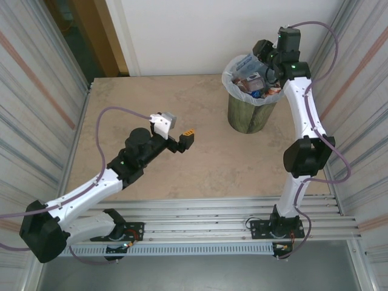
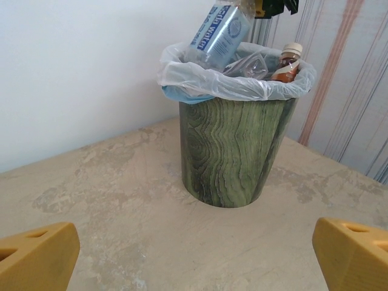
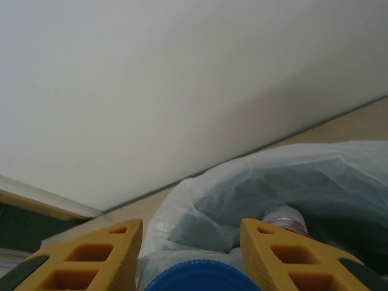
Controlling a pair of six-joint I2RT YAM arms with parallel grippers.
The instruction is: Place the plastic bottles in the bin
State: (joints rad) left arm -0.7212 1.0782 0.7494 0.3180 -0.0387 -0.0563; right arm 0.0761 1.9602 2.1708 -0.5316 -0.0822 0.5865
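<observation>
The clear, blue-labelled bottle (image 2: pixel 219 30) hangs tilted over the bin (image 2: pixel 233 151), its lower end at the bag-lined rim. My right gripper (image 3: pixel 191 257) is pinched narrowly on it just under the blue cap (image 3: pixel 200 282). Other bottles (image 2: pixel 286 65) already heap the bin, so I judge this the drop, likely the last one. Next I only need to part those fingers. My left gripper (image 1: pixel 185 140) hovers spread wide and empty over the table (image 1: pixel 151 91).
</observation>
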